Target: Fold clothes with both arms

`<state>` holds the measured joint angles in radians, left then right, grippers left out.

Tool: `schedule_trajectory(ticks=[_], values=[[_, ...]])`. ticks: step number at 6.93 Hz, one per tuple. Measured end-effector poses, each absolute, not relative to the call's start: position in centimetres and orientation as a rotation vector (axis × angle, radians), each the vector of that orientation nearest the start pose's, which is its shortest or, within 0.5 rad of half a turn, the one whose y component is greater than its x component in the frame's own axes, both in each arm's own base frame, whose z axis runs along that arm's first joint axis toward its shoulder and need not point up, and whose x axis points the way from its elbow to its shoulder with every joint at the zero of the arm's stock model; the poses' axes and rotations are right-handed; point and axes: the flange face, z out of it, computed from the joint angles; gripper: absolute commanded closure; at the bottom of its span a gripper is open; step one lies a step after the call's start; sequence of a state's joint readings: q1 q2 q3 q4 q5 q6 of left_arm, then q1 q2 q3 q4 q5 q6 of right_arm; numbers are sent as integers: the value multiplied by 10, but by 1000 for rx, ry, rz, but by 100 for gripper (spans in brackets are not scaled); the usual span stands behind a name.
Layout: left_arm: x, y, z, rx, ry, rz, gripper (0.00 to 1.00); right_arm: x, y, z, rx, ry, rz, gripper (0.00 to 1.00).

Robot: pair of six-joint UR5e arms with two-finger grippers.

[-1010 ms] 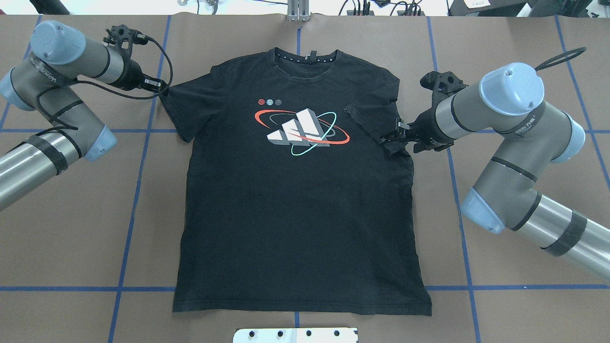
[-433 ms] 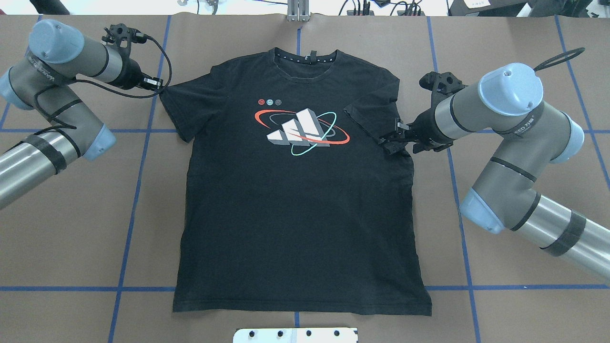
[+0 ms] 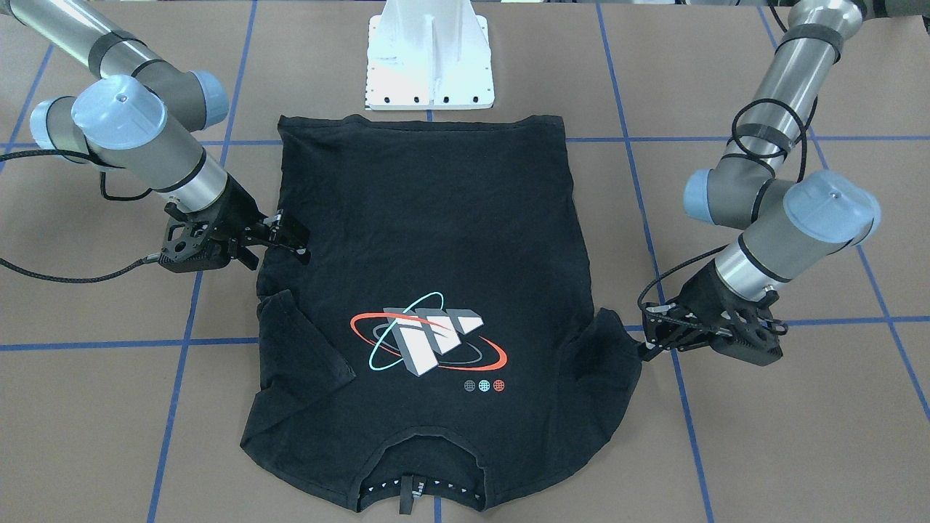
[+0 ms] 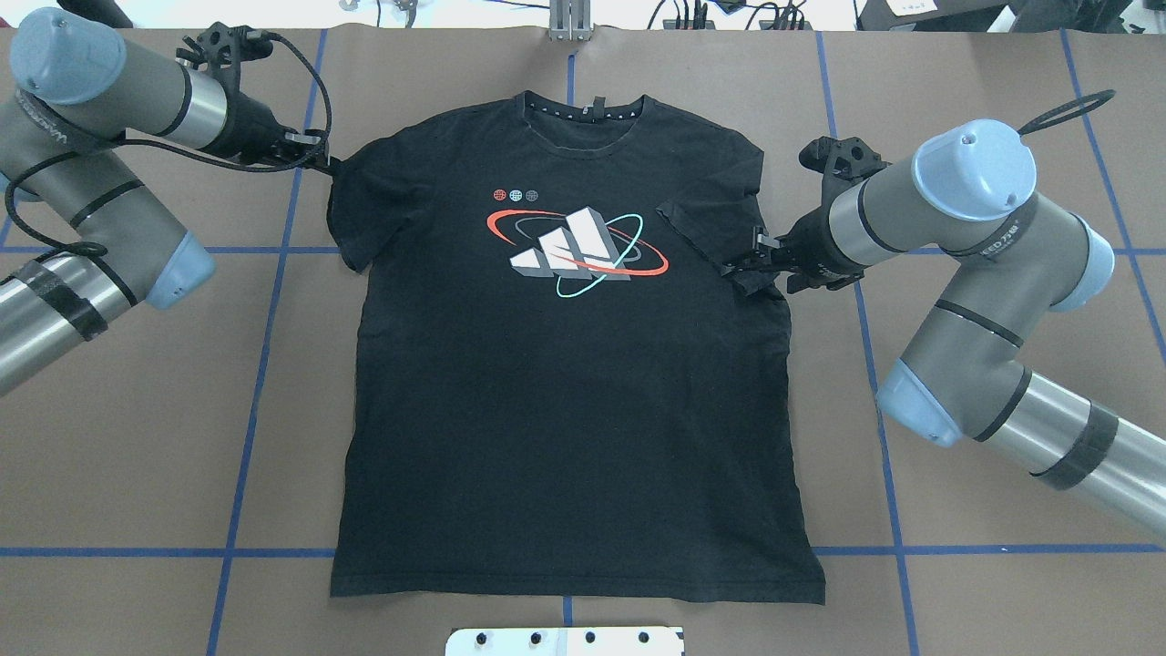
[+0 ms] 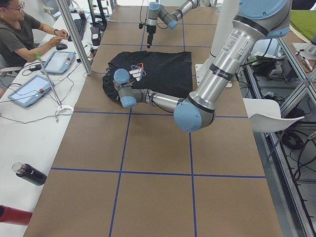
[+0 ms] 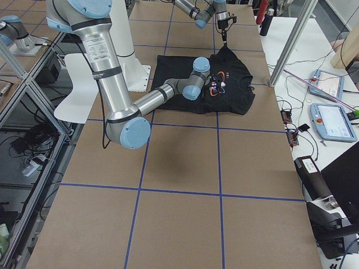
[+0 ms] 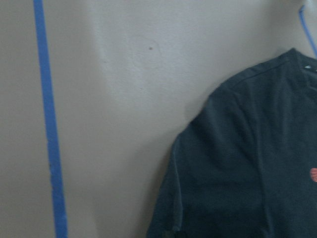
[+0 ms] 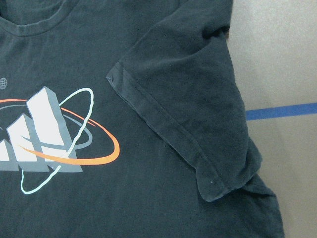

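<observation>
We judge sleeve-folding in hand: the black T-shirt (image 4: 574, 410) lies flat on the worktop (image 4: 956, 91), right claw (image 4: 749, 255) spread over its folded-in sleeve (image 4: 710, 228), left claw (image 4: 319, 162) pinching the other sleeve (image 4: 360, 214), which next needs carrying inward.

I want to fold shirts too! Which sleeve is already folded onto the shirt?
The sleeve by the right pincer: it lies flipped inward over the T-shirt front. The other sleeve points outward.

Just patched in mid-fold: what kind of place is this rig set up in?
Likely a robotics lab workcell, not a home or shop: brown-papered table gridded with blue tape, aluminium frame post, and a person at a side bench with a teach pendant.
</observation>
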<state>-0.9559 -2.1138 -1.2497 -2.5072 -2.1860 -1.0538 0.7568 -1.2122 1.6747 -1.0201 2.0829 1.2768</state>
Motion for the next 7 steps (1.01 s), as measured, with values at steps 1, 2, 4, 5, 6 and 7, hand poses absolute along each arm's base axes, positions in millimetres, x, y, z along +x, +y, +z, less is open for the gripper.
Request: schedule_trajectory(ticks=[1,2,4,5,6,7], values=[[365,-622,357,306,1223,-66,100,-398,-492,347,92,-1088,156,1],[385,-615,338,280,1244,-94,100,-398,-491,348,91,-1087,157,1],[421,-609,318,289,1245,-149,100,-398,-491,350,90,-1085,158,1],[434,-618,313,303,1233,-177,100,-398,-491,350,89,-1084,158,1],[447,-632,305,320,1218,-209,100,-399,-491,351,88,-1083,158,1],[456,-643,299,335,1203,-233,100,-399,-491,351,87,-1082,158,1]])
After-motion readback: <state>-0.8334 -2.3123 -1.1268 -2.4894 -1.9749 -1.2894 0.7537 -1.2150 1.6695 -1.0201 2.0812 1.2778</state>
